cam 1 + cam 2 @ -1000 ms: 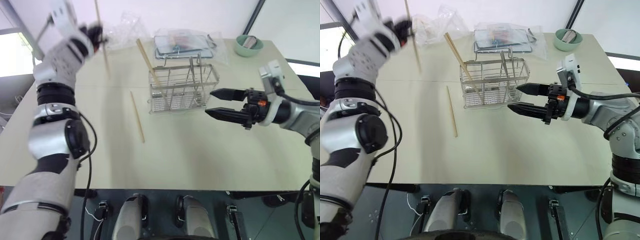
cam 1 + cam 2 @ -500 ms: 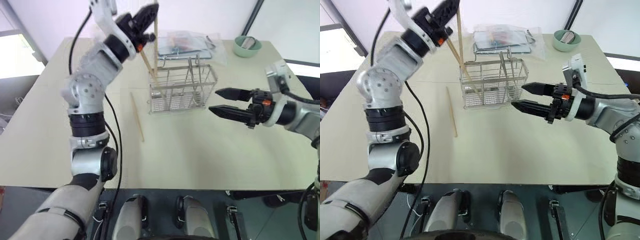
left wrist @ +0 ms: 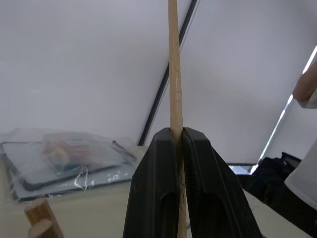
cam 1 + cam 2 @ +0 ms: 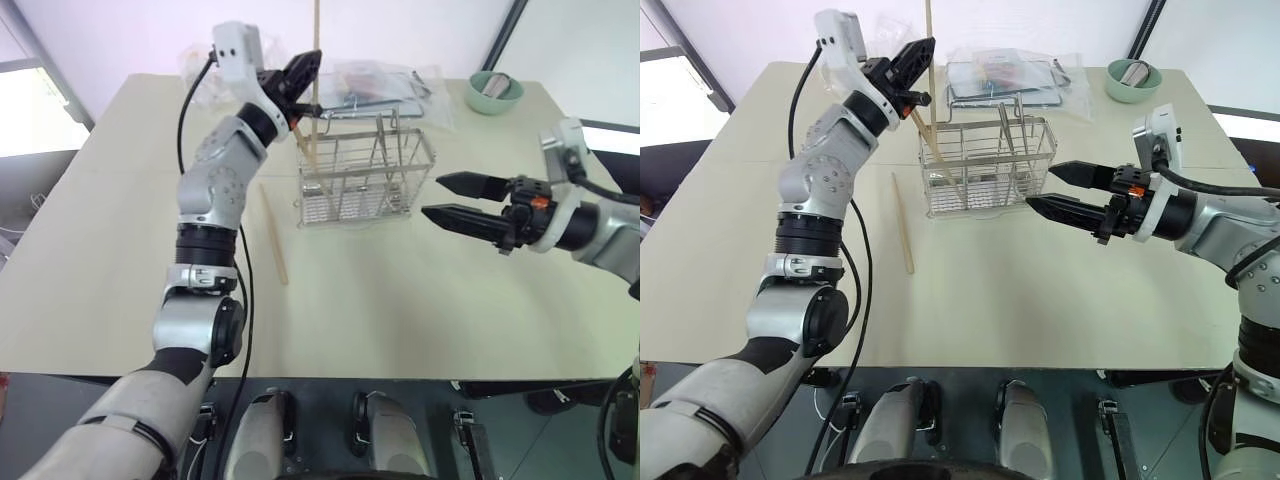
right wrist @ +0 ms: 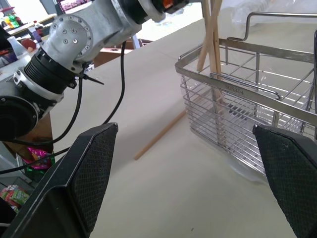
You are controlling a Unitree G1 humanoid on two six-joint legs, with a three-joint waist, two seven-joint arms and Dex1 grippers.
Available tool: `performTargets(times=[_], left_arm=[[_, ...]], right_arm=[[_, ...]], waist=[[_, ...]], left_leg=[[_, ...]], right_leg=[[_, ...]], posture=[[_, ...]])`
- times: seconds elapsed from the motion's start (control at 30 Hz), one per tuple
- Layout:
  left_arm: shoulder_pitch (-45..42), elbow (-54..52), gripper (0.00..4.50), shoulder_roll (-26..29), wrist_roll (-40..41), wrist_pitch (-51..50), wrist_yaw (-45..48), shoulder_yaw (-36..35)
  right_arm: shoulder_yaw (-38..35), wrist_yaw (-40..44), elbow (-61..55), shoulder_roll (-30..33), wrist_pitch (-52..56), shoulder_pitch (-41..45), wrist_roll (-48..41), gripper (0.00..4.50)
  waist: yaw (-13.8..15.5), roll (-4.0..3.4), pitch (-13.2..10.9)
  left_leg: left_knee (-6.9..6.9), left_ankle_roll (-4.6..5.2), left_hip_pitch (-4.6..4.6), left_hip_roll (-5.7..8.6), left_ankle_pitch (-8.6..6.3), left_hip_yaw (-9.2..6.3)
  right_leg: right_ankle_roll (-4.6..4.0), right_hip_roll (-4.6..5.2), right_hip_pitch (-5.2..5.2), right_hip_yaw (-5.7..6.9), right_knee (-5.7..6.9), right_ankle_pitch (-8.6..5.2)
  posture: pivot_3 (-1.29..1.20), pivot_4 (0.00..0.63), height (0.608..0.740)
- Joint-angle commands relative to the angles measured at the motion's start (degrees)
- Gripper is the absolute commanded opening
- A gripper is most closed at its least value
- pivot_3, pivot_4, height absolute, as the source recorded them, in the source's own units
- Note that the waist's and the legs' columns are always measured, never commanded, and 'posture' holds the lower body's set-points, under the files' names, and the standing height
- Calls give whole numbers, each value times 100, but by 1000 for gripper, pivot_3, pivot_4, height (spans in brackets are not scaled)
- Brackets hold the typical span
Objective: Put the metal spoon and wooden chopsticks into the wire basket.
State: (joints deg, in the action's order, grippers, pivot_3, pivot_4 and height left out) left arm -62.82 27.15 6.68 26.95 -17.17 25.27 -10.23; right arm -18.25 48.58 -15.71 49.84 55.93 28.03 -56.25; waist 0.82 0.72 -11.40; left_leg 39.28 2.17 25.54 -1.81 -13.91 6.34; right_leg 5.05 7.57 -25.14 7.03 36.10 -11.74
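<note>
My left gripper [image 4: 306,70] is shut on a wooden chopstick [image 3: 173,64] and holds it upright above the left end of the wire basket [image 4: 365,175]. The stick's lower end reaches into that end, next to two other chopsticks [image 4: 308,150] that lean inside. A fourth chopstick [image 4: 275,235] lies flat on the table, left of the basket. A slim metal rod [image 4: 1008,128], seemingly the metal spoon's handle, stands in the basket's middle. My right gripper [image 4: 430,196] hovers open just right of the basket with nothing between its fingers.
A plastic-wrapped flat tray [image 4: 370,85] lies behind the basket, and a green bowl [image 4: 495,92] stands at the far right corner. Crumpled clear plastic [image 4: 192,58] sits at the far left. The basket's wire hooks [image 5: 250,19] rise above its rim.
My left arm has swung right with the chopstick, from the far left of the table to over the basket's left end. The right gripper has stayed open in place.
</note>
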Motion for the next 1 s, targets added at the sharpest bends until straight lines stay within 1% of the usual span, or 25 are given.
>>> performTargets(times=[0.03,0.1,0.17,0.2,0.4,0.43,0.53,0.63,0.7,0.77,0.8,0.83,0.9,0.97,1.0], left_arm=[[89,-79,55,-59,-254,388,159,200],[175,-108,55,-84,-319,464,185,236],[257,-256,771,-125,-268,395,176,222],[299,-361,986,-148,-210,313,167,209],[372,-1009,4078,-110,6,-165,-105,69],[373,-1232,4444,-51,53,-327,-175,48],[347,-2105,4444,270,273,-1039,-462,-60],[217,-2726,4444,710,496,-1816,-782,-239],[55,-2903,4444,1057,565,-2468,-1135,-389],[-117,-2919,4444,1411,479,-3409,-1644,-467],[-210,-2855,4444,1530,416,-4042,-2005,-563],[-292,-2784,4444,1578,391,-4605,-2361,-743],[-419,-2683,4444,1520,376,-5341,-2886,-1148],[-406,-2615,4444,1535,156,-5888,-3178,-1197],[-389,-2560,4444,1445,53,-6110,-3340,-1254]], right_arm=[[-223,-47,-210,61,-20,-2,-169,4500],[-228,-67,-206,68,-27,-10,-182,4500],[-231,-78,-192,71,-39,-22,-189,4500],[-225,-77,-178,70,-55,-30,-183,4500],[-139,-45,-30,49,-158,16,-71,4500],[-116,-35,5,42,-182,38,-44,4500],[-32,-11,129,6,-288,108,57,4500],[36,20,204,-43,-373,140,137,4500],[90,59,242,-74,-434,153,195,4500],[152,118,285,-83,-507,177,263,4500],[170,148,315,-89,-538,196,288,4500],[184,162,339,-99,-554,220,301,4500],[202,190,381,-120,-571,252,332,4500],[230,235,446,-148,-619,258,395,4500],[249,257,473,-165,-653,256,428,4500]], waist=[[1,0,0],[0,0,0],[-2,0,0],[-2,0,0],[-1,0,0],[-3,0,0],[-15,0,0],[-18,-1,1],[-13,-1,1],[-9,-1,1],[-1,-1,1],[4,-1,1],[3,-1,1],[3,0,0],[2,1,0]], left_leg=[[0,0,0,0,0,0],[0,0,-1,0,0,0],[0,1,0,0,0,0],[0,1,0,0,0,0],[0,2,3,-1,-1,-1],[0,2,3,0,-1,-1],[0,2,4,-1,-1,-2],[-2,2,1,-2,-1,-1],[-2,1,0,-3,0,-2],[-2,1,-2,-2,-1,-3],[-2,1,-1,-1,0,-4],[-1,1,-2,1,0,-6],[-1,1,-2,2,0,-8],[-1,1,-2,2,0,-10],[-1,0,-2,3,0,-10]], right_leg=[[0,1,0,0,0,0],[0,1,1,0,1,0],[0,1,0,0,1,0],[0,1,-1,0,1,0],[0,3,-3,0,0,0],[0,3,-3,0,0,0],[0,2,-4,0,2,0],[0,0,-6,-2,4,0],[0,-2,-6,-2,7,0],[0,-2,-4,-2,6,0],[0,-2,-2,-2,5,0],[2,-1,1,-2,6,-1],[3,-1,4,-2,4,-2],[4,-1,3,-1,5,-2],[4,-2,3,-1,5,-3]], posture=[[0,150,707],[0,150,707],[0,150,707],[0,150,707],[0,150,707],[0,150,707],[0,150,707],[0,150,707],[0,150,707],[0,150,707],[0,150,707],[0,150,707],[0,150,707],[0,150,707],[0,150,707]])
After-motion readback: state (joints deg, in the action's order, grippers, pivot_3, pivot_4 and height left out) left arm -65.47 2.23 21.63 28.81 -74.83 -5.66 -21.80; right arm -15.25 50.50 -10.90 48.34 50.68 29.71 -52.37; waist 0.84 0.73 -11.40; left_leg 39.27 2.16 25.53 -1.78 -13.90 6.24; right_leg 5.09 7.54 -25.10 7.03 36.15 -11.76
